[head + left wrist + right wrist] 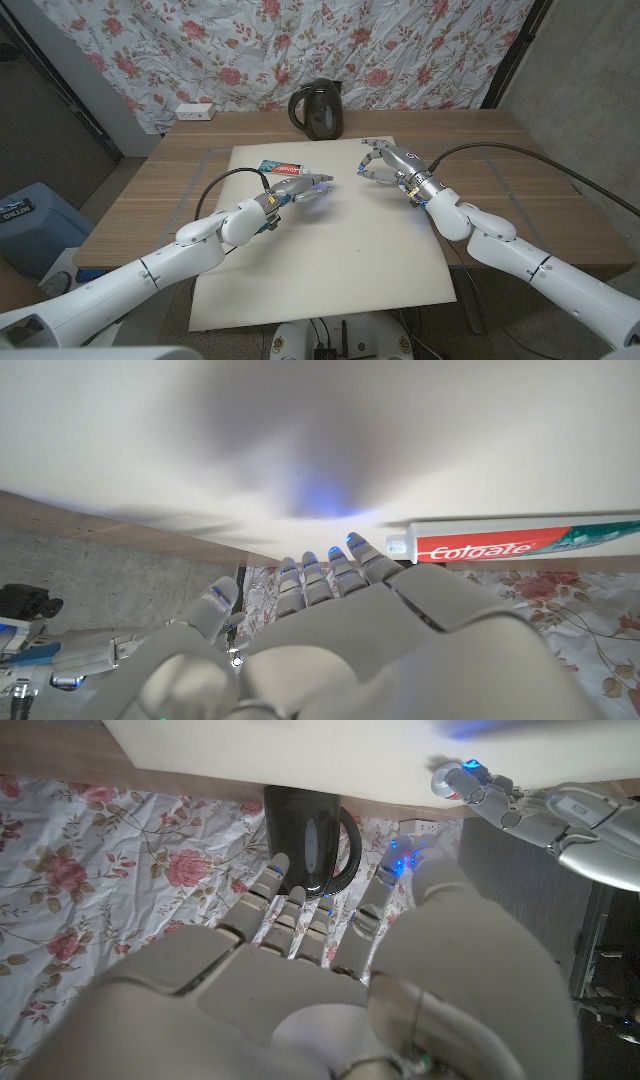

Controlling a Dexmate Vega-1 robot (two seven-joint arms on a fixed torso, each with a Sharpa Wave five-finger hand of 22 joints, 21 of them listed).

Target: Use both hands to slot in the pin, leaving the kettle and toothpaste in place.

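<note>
Toothpaste (520,546), red "Colgate" label, lies on the white mat (330,270) just beside the left robot hand (300,190); black kettle (318,110) at the worktop's (540,180) far edge. Left robot hand: open, apparently empty. Right robot hand (385,163): fingers apart, empty; pin can't be made out.

Colours on the worktop

Black kettle (317,110), red-and-white toothpaste (282,168), cream mat (330,250) over brown wooden worktop (540,190); white curtain (300,45) with pink roses behind.

Kettle (317,109) at table (540,170) rear-centre, behind mat (330,270). Toothpaste (283,168) on mat, rear-left. Left hand (303,190) just before toothpaste; right hand (385,162) over mat's rear-right, poss. not touching. Socket (194,112) rear-left, by wall.
</note>
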